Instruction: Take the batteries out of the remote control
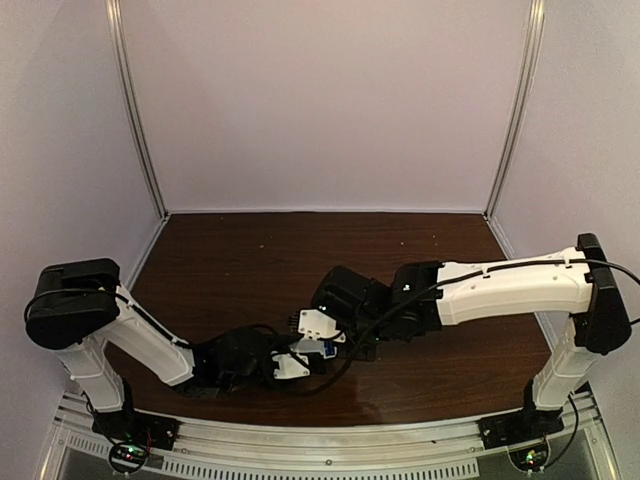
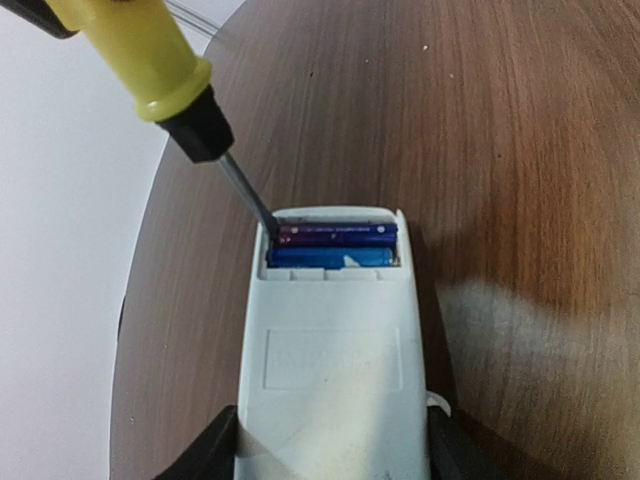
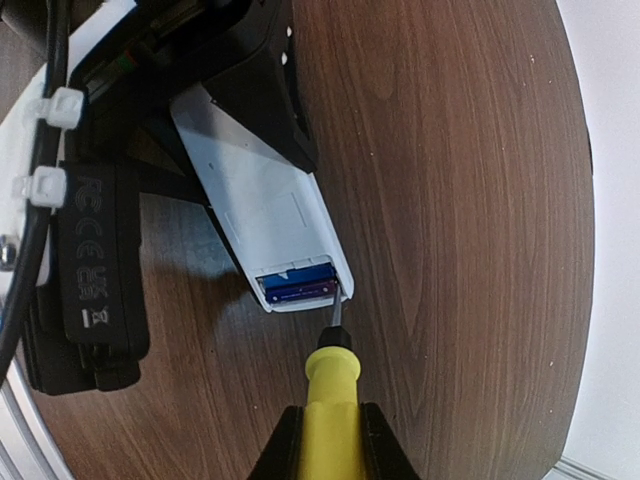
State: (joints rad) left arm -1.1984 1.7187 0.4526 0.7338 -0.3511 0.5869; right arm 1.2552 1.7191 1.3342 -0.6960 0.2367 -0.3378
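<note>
Flat white plastic remote control [image 2: 335, 360] gripped by its long edges in left hand [image 2: 335, 462], low over dark wooden desk [image 2: 520, 150]. Two slim blue batteries [image 2: 330, 245] sit in its open end compartment; probably light, slick and spring-seated. Right hand [image 3: 330, 445] clamps yellow-handled screwdriver [image 3: 330, 395], tip at a battery end: pry there.

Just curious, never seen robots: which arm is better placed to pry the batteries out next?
Right: the right gripper holds the screwdriver, its tip at the batteries in the open compartment. The left gripper is occupied holding the remote control.
</note>
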